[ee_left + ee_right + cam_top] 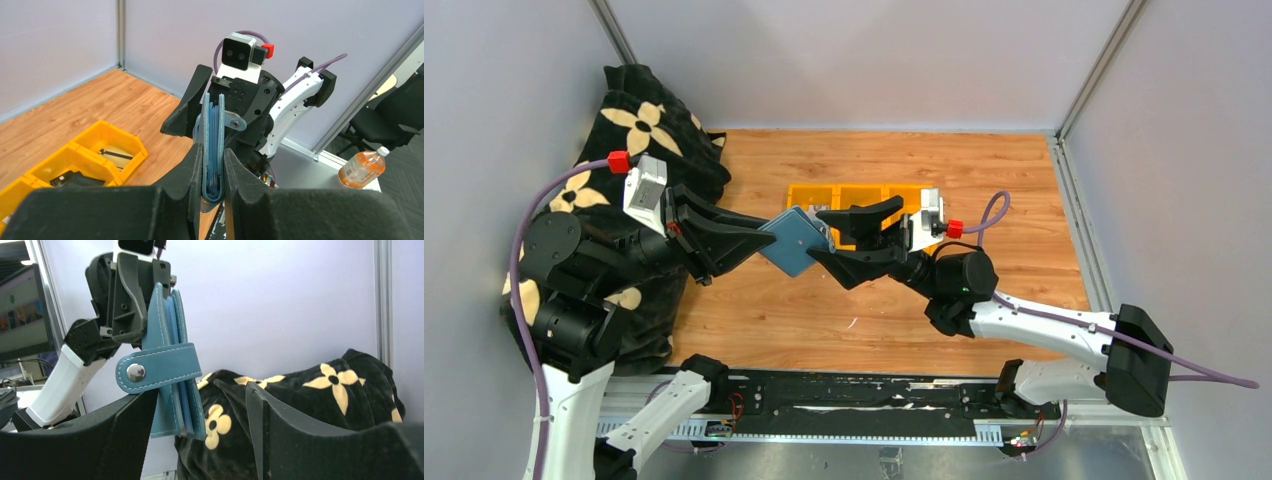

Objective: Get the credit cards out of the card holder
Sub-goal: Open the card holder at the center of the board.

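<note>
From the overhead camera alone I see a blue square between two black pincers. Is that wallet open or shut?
Observer: Folded shut. The right wrist camera shows the teal-blue folding card holder, its strap tab with a round metal snap undone.
Operator: Who grips it?
Observer: The left pincer, clamped on the folded spine; the left wrist camera shows it edge-on.
Operator: And the other?
Observer: The right pincer stands open, one finger either side.
</note>
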Tool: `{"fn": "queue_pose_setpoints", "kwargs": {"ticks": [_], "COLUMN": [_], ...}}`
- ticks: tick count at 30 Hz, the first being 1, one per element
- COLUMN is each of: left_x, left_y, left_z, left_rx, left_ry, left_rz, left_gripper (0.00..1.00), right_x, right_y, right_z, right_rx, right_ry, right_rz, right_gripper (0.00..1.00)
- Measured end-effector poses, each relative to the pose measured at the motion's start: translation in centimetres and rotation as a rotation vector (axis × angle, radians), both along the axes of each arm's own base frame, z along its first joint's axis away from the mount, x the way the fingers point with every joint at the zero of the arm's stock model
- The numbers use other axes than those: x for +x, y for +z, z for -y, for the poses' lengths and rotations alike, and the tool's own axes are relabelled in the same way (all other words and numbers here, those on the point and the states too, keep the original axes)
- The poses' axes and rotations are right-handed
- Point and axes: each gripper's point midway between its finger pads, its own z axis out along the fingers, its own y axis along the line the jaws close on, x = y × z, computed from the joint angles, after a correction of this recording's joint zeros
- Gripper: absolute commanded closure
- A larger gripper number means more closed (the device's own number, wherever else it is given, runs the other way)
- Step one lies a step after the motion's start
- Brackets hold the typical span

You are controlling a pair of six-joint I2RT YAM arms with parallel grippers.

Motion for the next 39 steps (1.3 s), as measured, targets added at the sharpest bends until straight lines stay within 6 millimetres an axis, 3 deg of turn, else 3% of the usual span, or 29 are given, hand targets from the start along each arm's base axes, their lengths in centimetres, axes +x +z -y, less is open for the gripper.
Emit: {"fn": "queue_pose_setpoints", "kwargs": {"ticks": [8, 16, 21, 24, 27, 29, 31, 35, 39], "left_x": [-0.2, -0.3, -0.3, -0.5, -0.4, -0.2, -0.1, 0.1, 0.3], "left_y": [0.0, 0.0, -0.1, -0.1, -0.5, -1.2, -2.6, -5.9, -7.7], "left_z": [0.1, 0.1, 0.1, 0.1, 0.0, -0.1, -0.2, -0.3, -0.4], "left_rx": [-0.005, -0.007, -0.003, 0.0, 0.009, 0.025, 0.049, 0.113, 0.165], "left_ry": [-0.017, -0.02, -0.019, -0.02, -0.013, -0.003, 0.002, 0.004, 0.0], "left_rz": [-0.011, -0.011, -0.006, 0.003, 0.014, 0.019, 0.01, -0.025, -0.034], "left_gripper": [1.0, 1.0, 1.0, 0.99, 0.74, 0.49, 0.38, 0.31, 0.29], "right_x": [-0.5, -0.7, -0.7, -0.2, 0.5, 1.2, 1.9, 1.8, 1.1], "right_y": [1.5, 3.2, 3.5, 3.5, 3.2, 3.0, 3.5, 6.1, 6.1], "right_z": [0.8, 1.1, 1.4, 1.5, 1.2, 0.8, 0.2, -0.2, -0.5], "right_rx": [0.081, 0.145, 0.172, 0.177, 0.152, 0.114, 0.051, -0.056, -0.148], "right_ry": [0.017, 0.042, 0.06, 0.058, 0.065, 0.063, 0.051, 0.052, 0.068], "right_rz": [0.02, 0.027, 0.005, -0.026, -0.077, -0.111, -0.147, -0.149, -0.132], "right_gripper": [0.42, 0.71, 0.99, 1.0, 1.0, 1.0, 1.0, 1.0, 1.0]}}
